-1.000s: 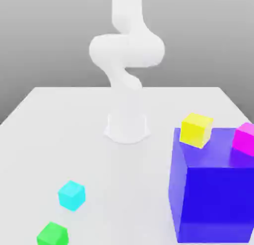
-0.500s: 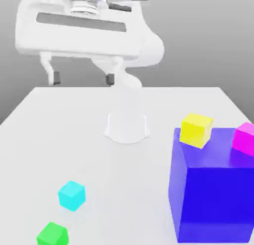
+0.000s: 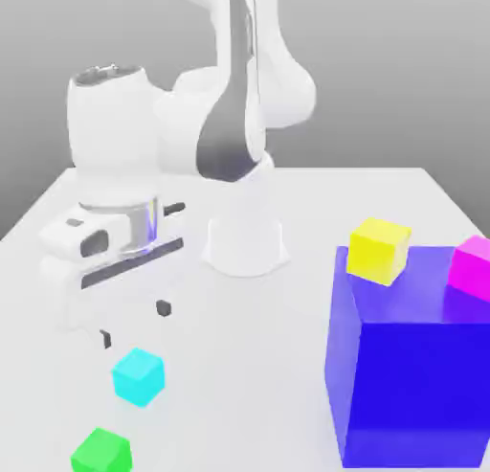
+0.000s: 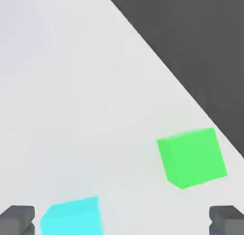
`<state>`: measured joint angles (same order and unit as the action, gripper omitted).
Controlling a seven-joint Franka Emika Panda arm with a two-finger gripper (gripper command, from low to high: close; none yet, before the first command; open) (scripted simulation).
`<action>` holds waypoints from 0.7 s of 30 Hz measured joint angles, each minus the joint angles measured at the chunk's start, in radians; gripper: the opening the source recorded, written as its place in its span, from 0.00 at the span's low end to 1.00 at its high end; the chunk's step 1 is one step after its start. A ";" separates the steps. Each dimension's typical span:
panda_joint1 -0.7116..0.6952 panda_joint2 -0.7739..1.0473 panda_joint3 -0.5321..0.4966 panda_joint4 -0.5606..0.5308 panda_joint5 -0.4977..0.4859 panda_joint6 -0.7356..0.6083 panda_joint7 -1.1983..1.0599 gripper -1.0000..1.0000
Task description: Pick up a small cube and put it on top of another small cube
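My jaws (image 3: 135, 324) are wide open w/ nothing gripped, at approx. 12 o'clock from the small plain cyan cube (image 3: 139, 376) in the ext. view, apart from it. That cube sits on the smooth white table (image 3: 239, 365), approx. 7 o'clock from the ext. view's ctr. The small bright-green cube (image 3: 101, 453) is nearby, also at 7 o'clock from the cyan one; both are on the table, apart from each other. My white arm's base (image 3: 245, 245) stands at approx. 1 o'clock from the cyan cube.

The big deep-blue block (image 3: 412, 374) is at 4 o'clock from the ext. view's ctr. On its top: a small yellow cube (image 3: 378, 251) at approx. 10 o'clock & a small magenta cube (image 3: 474, 267) at approx. 2 o'clock, well apart from the cyan cube.
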<state>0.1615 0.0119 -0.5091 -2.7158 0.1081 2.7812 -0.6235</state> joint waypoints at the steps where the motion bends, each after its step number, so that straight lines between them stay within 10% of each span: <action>1: -0.012 0.026 0.003 -0.013 0.008 0.014 -0.047 0.50; 10: -0.230 0.288 0.276 0.019 0.304 0.198 -0.344 0.50; 11: -0.255 0.308 0.306 0.023 0.323 0.213 -0.359 0.00; 21: -0.185 0.236 0.214 0.005 0.231 0.158 -0.289 0.00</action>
<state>-0.0233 0.2480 -0.2947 -2.7110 0.3391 2.9397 -0.9126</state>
